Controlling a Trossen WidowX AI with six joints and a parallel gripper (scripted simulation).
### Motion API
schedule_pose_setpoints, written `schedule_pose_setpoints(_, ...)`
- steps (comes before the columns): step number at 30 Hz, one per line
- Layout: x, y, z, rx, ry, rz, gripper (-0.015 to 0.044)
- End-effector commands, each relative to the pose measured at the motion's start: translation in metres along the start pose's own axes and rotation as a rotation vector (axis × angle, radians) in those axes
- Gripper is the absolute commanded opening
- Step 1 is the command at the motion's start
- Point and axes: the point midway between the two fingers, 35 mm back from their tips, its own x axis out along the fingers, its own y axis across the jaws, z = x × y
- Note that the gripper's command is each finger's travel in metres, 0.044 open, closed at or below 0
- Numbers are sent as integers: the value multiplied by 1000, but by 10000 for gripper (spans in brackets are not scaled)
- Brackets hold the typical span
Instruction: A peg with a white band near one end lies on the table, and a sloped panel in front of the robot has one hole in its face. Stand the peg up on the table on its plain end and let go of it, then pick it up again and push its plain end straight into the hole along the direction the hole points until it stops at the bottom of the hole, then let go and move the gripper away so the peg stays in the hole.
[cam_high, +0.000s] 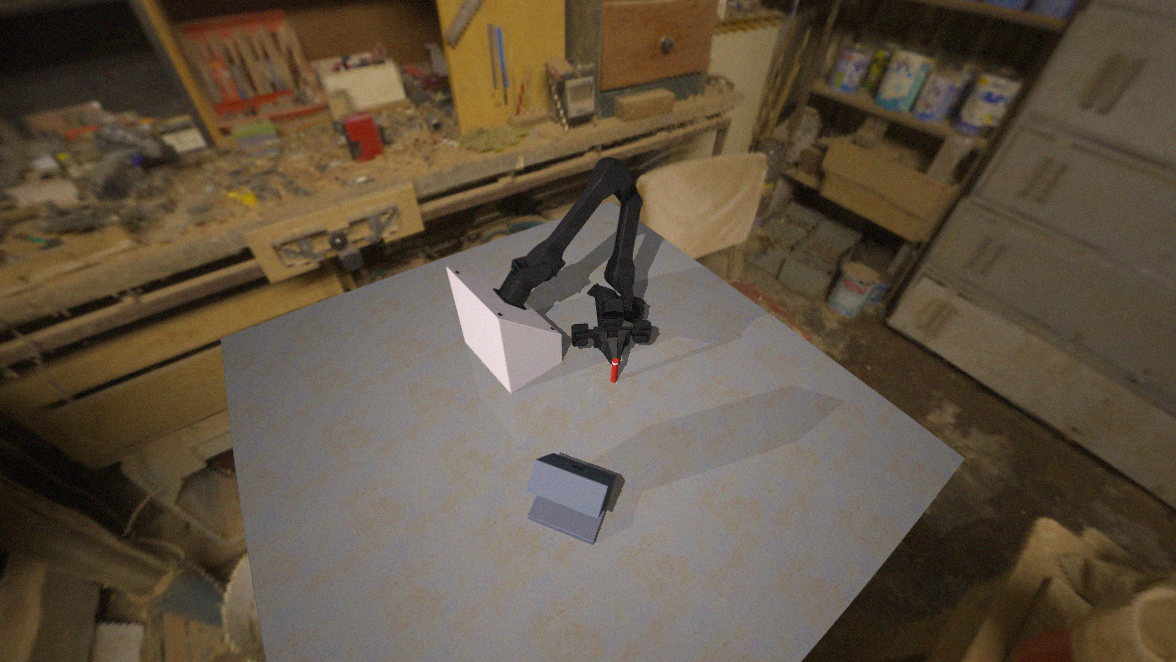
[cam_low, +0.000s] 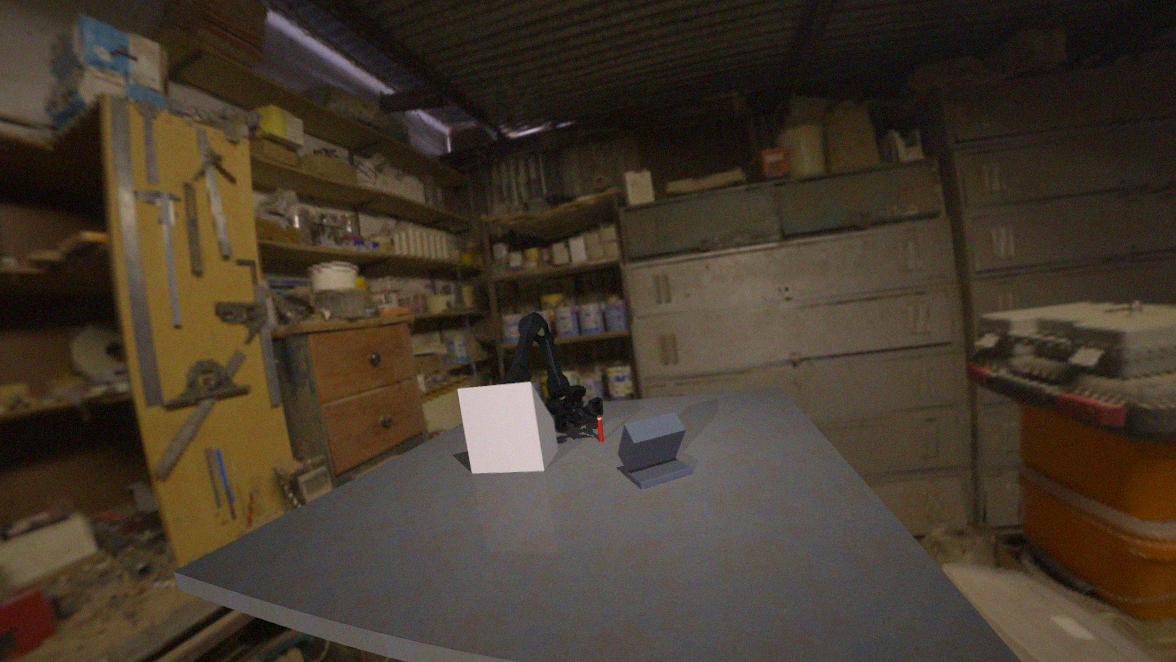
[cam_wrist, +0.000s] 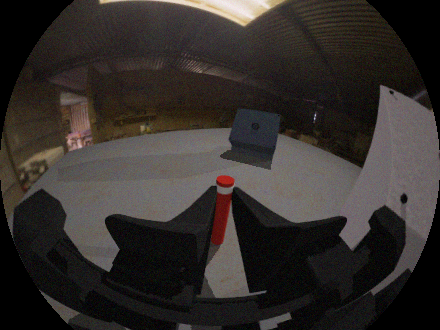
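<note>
The red peg is close to upright, with its white-banded end up and its plain end down. My gripper is low over the table, shut on the peg just below the white band. Whether the plain end touches the table cannot be told for sure. The sloped panel is dark blue-grey and stands on a flat foot. Its one round hole shows in the wrist view, in the face turned toward me.
A large white block stands beside the arm, left of the gripper in the top view and at the right edge of the wrist view. Its dark-dotted side shows in the wrist view.
</note>
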Motion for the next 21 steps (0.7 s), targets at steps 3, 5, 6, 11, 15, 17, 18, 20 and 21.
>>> schedule_pose_setpoints(3,-1,0,-3,0,-1,-1,49)
schedule_pose_setpoints(5,-1,0,-3,1,-2,-1,49)
schedule_pose_setpoints(6,-1,0,-3,1,-3,-1,49)
schedule_pose_setpoints(11,-2,1,-3,1,-7,-3,49)
schedule_pose_setpoints(15,-3,1,-3,2,-10,-5,49)
schedule_pose_setpoints(17,-3,1,-3,2,-11,-6,49)
schedule_pose_setpoints(18,-3,1,-3,2,-11,-6,49)
schedule_pose_setpoints(20,-3,1,-2,2,-11,-6,49)
schedule_pose_setpoints(21,-3,1,-2,2,-12,-6,49)
